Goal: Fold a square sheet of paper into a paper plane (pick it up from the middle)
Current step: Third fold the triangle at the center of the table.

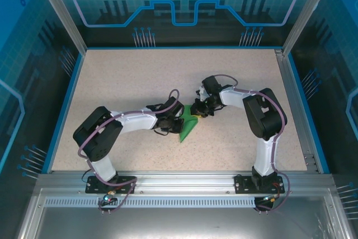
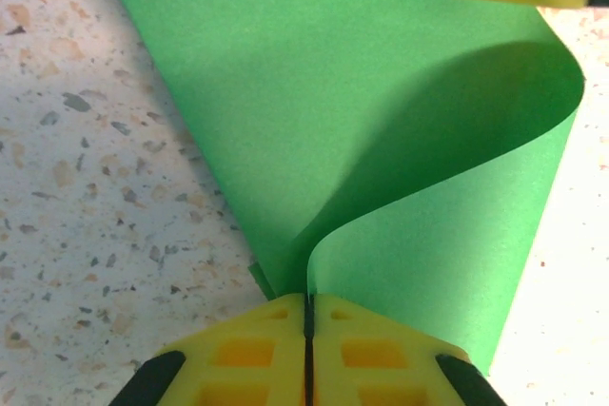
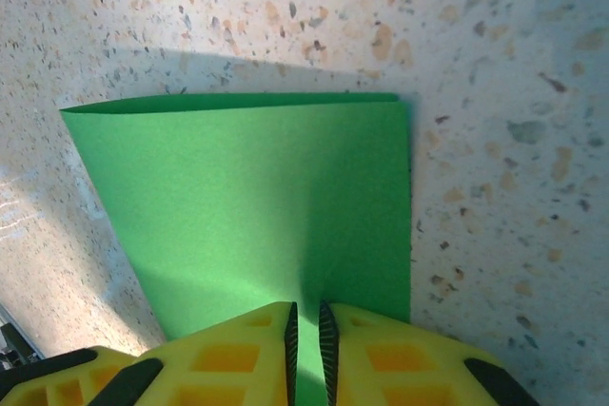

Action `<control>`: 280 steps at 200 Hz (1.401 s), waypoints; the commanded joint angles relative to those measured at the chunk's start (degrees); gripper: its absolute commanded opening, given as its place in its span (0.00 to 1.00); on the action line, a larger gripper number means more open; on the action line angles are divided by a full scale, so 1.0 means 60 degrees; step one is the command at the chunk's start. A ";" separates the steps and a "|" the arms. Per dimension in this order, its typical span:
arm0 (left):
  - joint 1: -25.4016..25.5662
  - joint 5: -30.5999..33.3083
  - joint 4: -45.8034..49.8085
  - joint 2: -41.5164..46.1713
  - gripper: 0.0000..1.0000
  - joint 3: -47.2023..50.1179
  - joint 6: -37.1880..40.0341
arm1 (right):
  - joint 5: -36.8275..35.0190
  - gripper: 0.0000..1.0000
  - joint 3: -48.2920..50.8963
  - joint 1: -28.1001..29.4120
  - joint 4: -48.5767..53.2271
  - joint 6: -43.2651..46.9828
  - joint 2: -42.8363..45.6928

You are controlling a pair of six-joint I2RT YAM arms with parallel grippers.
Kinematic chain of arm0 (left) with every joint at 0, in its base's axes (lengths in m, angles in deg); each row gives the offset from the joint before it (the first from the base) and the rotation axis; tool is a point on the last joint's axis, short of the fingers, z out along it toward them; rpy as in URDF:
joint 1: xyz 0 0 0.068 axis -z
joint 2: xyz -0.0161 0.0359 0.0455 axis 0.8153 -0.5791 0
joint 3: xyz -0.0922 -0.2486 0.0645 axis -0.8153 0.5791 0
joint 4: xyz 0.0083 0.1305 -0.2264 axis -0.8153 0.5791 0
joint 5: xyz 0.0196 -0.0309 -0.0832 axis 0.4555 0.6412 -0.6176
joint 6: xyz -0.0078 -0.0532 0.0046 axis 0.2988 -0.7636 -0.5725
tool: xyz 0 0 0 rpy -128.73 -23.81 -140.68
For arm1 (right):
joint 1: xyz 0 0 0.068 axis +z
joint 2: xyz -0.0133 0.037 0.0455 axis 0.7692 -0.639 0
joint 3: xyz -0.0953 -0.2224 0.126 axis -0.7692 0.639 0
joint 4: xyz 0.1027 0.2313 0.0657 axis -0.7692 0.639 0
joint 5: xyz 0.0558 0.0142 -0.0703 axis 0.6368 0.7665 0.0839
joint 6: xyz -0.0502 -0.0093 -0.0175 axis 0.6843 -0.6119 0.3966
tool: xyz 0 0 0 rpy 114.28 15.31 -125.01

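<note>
My arms (image 1: 134, 120): white shells, black joints, looping purple cables (image 1: 80, 148); left pincer (image 2: 307, 299) and right pincer (image 3: 306, 307) are yellow, black-edged.

Two robot arms meet over a sheet of green paper (image 1: 187, 128) at mid-table.
The left gripper (image 1: 178, 117) and right gripper (image 1: 199, 109) sit close together at the paper's far end; its narrow near tip points toward the arms' bases, on a speckled table (image 1: 128, 76) ringed by blue-lit walls.

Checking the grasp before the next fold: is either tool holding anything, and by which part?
Only the left tool holds the green paper: the left tool pinches an edge where the sheet curls, the right tool is parted over its folded part.
</note>
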 commanded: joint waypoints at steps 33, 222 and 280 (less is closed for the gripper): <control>-0.0053 -0.0506 0.0051 0.0803 0.12 0.0086 -0.0229 | -0.0288 0.17 0.0246 0.0145 0.0559 -0.0085 -0.0087; -0.0054 -0.0093 0.0162 0.0142 0.12 -0.0075 -0.0085 | -0.0244 0.18 0.0216 0.0158 0.0589 -0.0073 -0.0162; -0.0053 0.0007 0.0073 0.0294 0.13 -0.0060 0.0053 | -0.0244 0.18 0.0277 0.0160 0.0530 -0.0101 -0.0181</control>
